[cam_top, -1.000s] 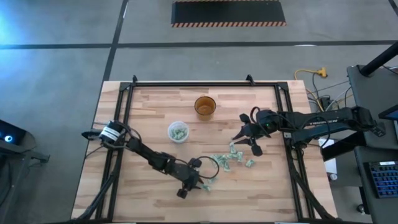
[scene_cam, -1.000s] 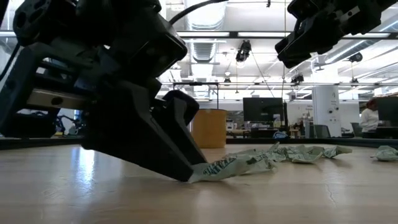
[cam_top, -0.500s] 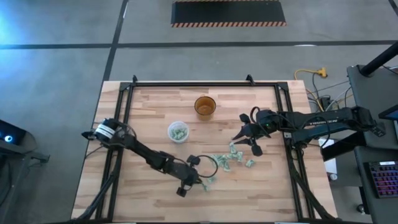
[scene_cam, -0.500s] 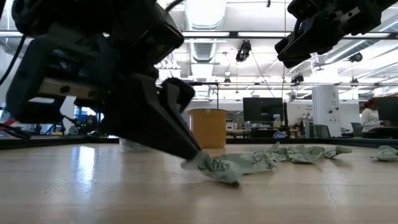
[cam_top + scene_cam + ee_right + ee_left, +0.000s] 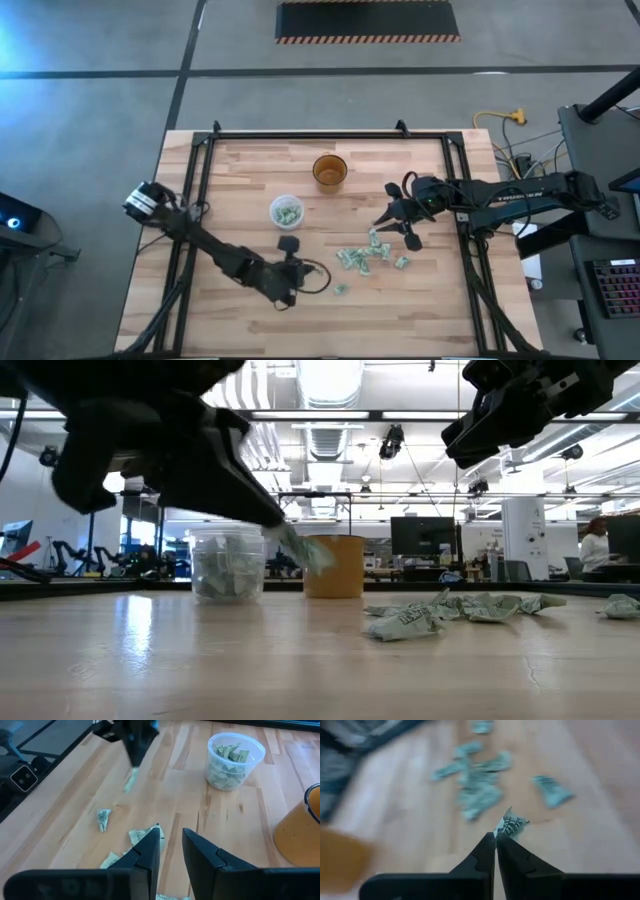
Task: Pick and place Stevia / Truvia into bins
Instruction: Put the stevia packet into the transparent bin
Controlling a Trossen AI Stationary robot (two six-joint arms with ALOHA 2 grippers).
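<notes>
Left wrist view: left hand (image 5: 495,840) pinches a sachet (image 5: 510,825), seemingly airborne; right hand (image 5: 171,837) hovers spread.

Crumpled paper sachets (image 5: 366,257) lie on matt wood table (image 5: 240,180) near translucent plastic cup (image 5: 286,211).

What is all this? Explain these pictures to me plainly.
Two robot arms work at a wooden table. One picture looks straight down, one looks level across the tabletop, and two come from cameras on the arms' wrists. Loose green-and-white sachets lie on the wood near a translucent cup already holding some, and an amber cup. The left gripper is shut on one sachet, lifted off the table near the translucent cup. The right gripper hangs open above the pile.
</notes>
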